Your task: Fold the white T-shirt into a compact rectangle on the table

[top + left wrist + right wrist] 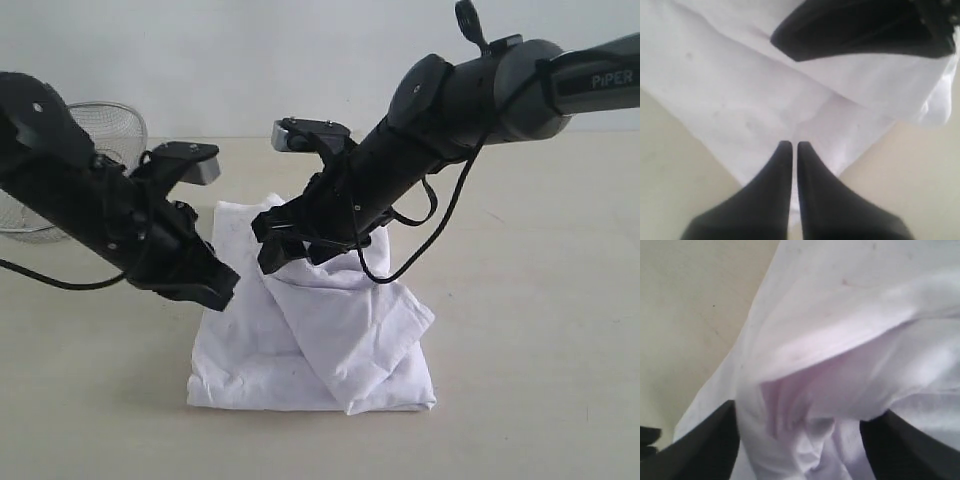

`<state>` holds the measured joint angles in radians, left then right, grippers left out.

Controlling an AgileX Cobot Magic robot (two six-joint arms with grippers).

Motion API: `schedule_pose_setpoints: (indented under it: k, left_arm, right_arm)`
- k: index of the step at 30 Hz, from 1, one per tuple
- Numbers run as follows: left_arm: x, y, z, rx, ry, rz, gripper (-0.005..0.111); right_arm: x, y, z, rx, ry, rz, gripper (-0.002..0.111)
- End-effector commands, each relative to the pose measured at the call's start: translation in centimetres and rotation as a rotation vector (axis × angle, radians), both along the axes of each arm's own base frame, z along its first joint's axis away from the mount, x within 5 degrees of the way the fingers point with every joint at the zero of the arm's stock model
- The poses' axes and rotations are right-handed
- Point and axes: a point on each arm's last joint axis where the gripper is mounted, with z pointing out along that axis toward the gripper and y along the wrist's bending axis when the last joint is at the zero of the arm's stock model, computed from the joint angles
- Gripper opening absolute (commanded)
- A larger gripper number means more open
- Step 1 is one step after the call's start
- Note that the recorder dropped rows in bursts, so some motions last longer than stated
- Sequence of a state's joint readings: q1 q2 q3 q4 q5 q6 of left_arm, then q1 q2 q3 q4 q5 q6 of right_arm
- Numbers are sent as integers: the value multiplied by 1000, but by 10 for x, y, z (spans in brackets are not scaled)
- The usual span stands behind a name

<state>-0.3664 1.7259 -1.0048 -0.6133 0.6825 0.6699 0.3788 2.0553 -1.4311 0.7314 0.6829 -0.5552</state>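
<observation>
The white T-shirt [330,340] lies folded in a rough rectangle on the table [530,300], plain side up, with a diagonal fold across its top layer. My left gripper [222,285] is shut and empty, its tips over the shirt's left edge; in the left wrist view its closed fingers [791,146] point at the white cloth [740,90]. My right gripper [275,245] is over the shirt's back half. In the right wrist view its fingers [807,410] stand wide apart, with bunched, loose cloth [840,340] lying between them.
A round wire-mesh basket [110,130] stands at the back left, behind my left arm. The right arm's black gripper [865,30] shows close above the shirt in the left wrist view. Bare beige tabletop [690,315] surrounds the shirt.
</observation>
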Motion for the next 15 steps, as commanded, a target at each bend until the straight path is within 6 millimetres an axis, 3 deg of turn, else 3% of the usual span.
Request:
schedule_pose_setpoints:
  k: [1,8,13,15]
  left_arm:
    - [-23,14,27,68,-4,5,5]
    - [-54,26,46,40,-43,36,5]
    - [-68,30,46,23,-28,51,5]
    - [-70,30,43,14,-22,64,5]
  right_arm:
    - [3,4,12,24,18,10,65]
    - [-3,6,69,-3,47,175,65]
    - [-8,-31,106,-358,-23,69,64]
    - [-14,-50,115,-539,-11,14,46]
